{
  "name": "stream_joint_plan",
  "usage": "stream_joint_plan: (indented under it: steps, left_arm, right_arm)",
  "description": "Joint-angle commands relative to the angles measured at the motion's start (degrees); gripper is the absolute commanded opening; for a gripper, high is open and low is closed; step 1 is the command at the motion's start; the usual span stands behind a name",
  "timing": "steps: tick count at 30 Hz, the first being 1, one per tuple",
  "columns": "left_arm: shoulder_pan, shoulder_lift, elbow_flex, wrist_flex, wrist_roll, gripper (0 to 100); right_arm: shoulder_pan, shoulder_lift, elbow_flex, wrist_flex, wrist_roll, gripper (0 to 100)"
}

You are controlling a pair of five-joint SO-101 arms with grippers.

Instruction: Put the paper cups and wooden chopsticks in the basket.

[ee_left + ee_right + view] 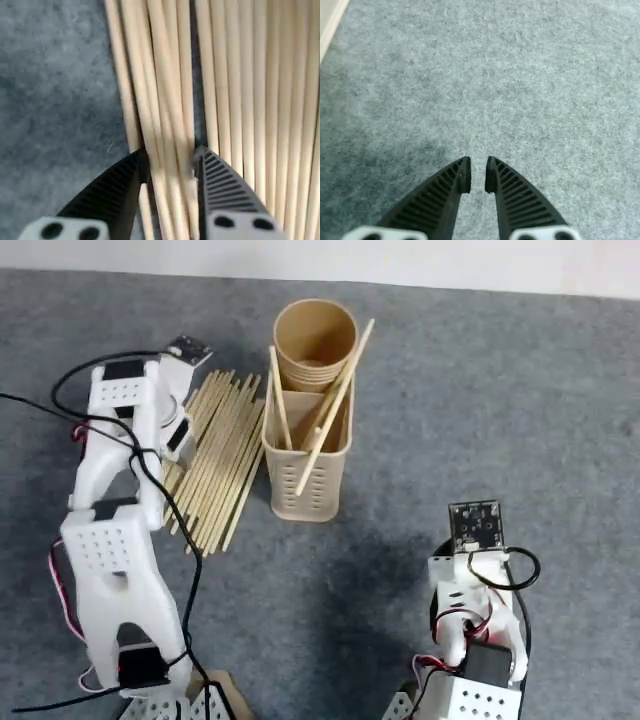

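Chopsticks in the grip: your left gripper [170,152] has its jaws drawn in on a small bundle of wooden chopsticks [167,90]. One ribbed finger sits against each side, and the bundle lies level with its neighbours, not lifted.
Pile: the loose sticks lie fanned on the grey mat [520,410] just beside the basket [305,480], under your left arm.
Basket: it stands upright in the middle of the mat. A few sticks already lean in its near compartment, and the paper cups [315,335] are stacked at its far end.
Right gripper [477,175]: the jaws are almost together with only a slit between them, and they hold nothing. It hangs over bare mat, well apart from the basket.
Step in hand: by my reading the cups are done and you are part-way through the sticks — this is the pick of one more bundle.
Next move: lift straight up, so the neighbouring sticks drop away rather than drag along. Then swing across to the basket, tip the bundle upright and release it over the near compartment.
Watch for: the sticks are thin and smooth and may slip or splay in the pinch. The leaning sticks cross the basket mouth, so come in beside them.
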Motion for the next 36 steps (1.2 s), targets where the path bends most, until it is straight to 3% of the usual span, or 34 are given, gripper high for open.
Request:
stream_joint_plan:
  steps: [1,3,21,36]
  left_arm:
    - [0.7,2.4,-5.3,0.4,-0.2,8]
    - [0.8,2.2,-6.4,0.4,-0.2,1]
    - [6.8,-10.9,-18.9,15.5,4.2,0]
    - [10.9,-23.9,-29.7,18.6,17.9,0]
  right_arm:
    - [-0.4,-0.6,7.4,-0.8,0.5,6.7]
    - [-0.4,-0.6,7.4,-0.8,0.5,6.7]
    - [-0.4,-0.6,7.4,-0.9,0.5,6.7]
    - [-0.4,-0.6,7.4,-0.9,0.5,6.7]
